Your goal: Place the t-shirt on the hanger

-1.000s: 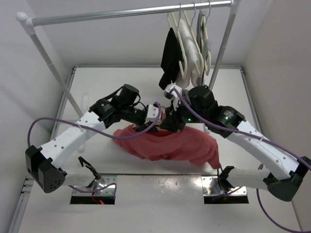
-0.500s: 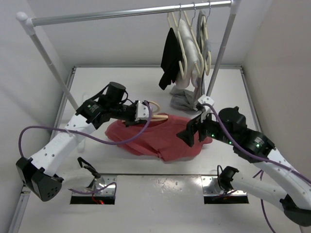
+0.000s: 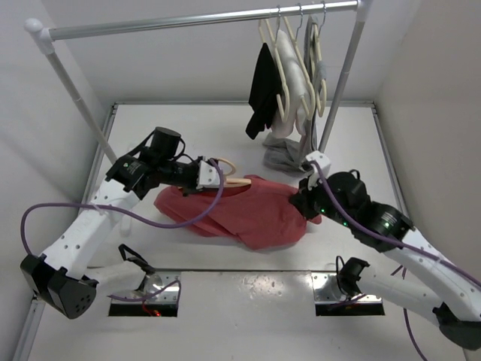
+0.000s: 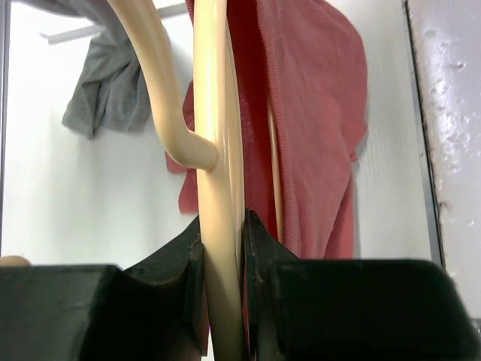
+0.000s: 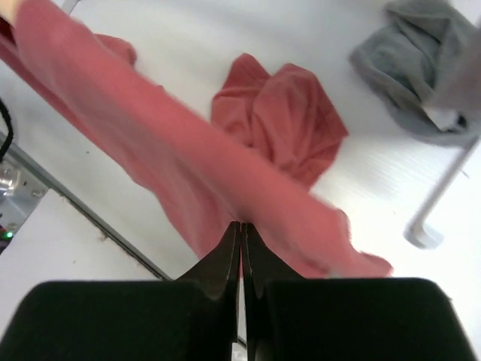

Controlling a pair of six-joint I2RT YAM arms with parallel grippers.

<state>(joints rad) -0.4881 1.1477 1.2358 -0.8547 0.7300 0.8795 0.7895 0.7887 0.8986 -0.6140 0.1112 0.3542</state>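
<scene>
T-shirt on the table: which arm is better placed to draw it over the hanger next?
Right, probably. The left gripper is shut on the hanger beside the t-shirt, so it is occupied. The right gripper is shut at the cloth's other end, placed to tug it.

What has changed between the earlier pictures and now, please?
The right hand started open near the hanger, swung right and gripped the t-shirt there. The left hand, still gripping the hanger, drew it leftward. The black garment and grey garment stayed put.
</scene>
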